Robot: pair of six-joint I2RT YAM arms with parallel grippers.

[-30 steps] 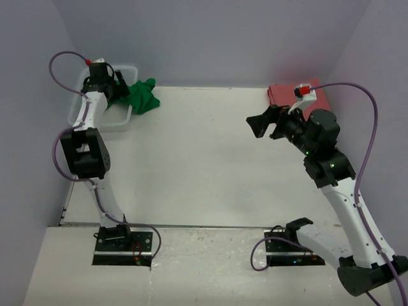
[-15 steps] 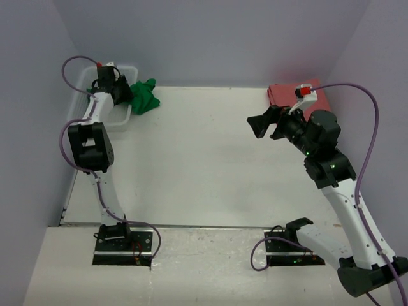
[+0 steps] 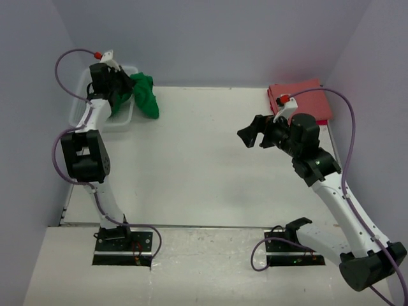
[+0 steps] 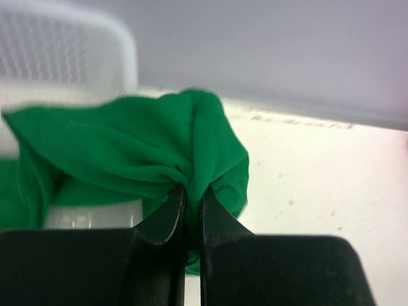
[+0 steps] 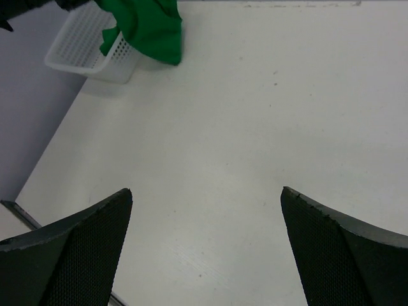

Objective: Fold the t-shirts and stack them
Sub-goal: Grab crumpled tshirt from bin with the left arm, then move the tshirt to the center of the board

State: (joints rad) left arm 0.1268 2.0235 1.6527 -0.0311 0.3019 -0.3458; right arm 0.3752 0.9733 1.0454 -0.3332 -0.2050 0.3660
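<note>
Left wrist and top external views: the left claw is clamped on a bunched fold of the green t-shirt, which drapes over the white mesh basket at the far left of the table; the right claw hangs spread apart above mid-table, and the salmon-red t-shirt lies flat at the far right

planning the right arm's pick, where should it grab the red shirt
Probably pinch the red shirt at its left edge, coming in low from the open table side. It lies flat in the far right corner, walls close behind and right of it, so that edge looks freest.
</note>
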